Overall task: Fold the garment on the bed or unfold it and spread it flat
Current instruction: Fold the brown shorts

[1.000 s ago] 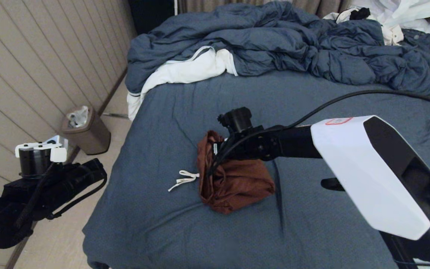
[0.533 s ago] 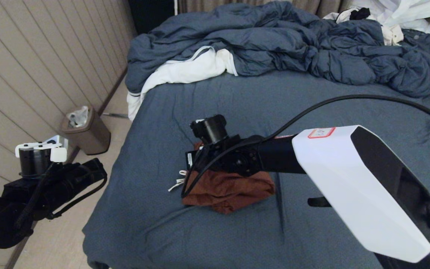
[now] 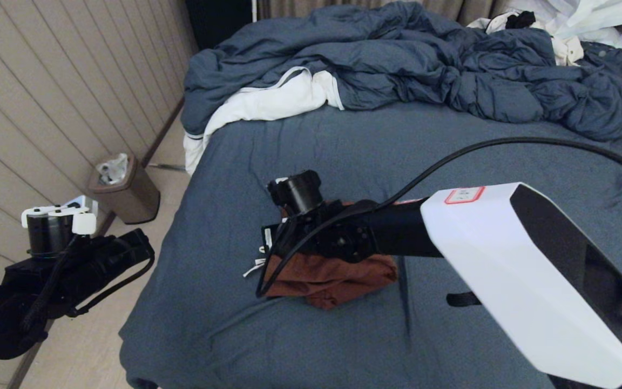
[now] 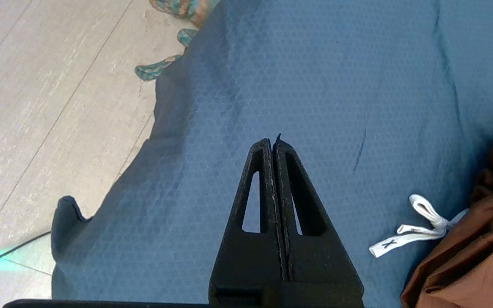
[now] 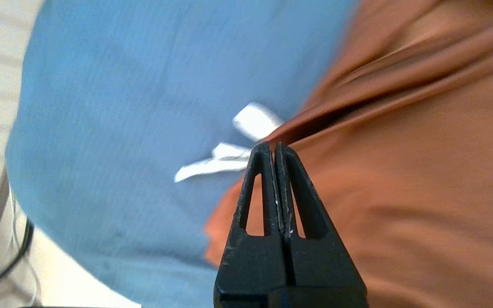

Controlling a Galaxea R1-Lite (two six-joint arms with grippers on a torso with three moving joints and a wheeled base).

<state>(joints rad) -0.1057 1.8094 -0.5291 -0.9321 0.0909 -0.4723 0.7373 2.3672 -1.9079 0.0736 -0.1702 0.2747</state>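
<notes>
The rust-brown garment (image 3: 338, 273) lies bunched in the middle of the bed (image 3: 397, 146), its white drawstring (image 3: 251, 267) trailing off its left side. My right gripper (image 3: 273, 248) hangs low over the garment's left edge. In the right wrist view the gripper (image 5: 272, 147) is shut, and a fold of the garment (image 5: 400, 171) runs up to its tips beside the drawstring (image 5: 229, 154). My left gripper (image 4: 272, 143) is shut on nothing and parked off the bed's left side (image 3: 138, 248), facing the sheet (image 4: 315, 64), the drawstring (image 4: 417, 226) and the garment (image 4: 477, 256).
A rumpled blue duvet (image 3: 424, 59) fills the far end of the bed. White clothes lie at its left end (image 3: 273, 100) and at the back right (image 3: 586, 21). A brown waste bin (image 3: 124, 192) stands on the floor by the panelled wall.
My right arm has swung left, drawing the raised left part of the garment down and leftward over the drawstring. The left arm has not moved.
</notes>
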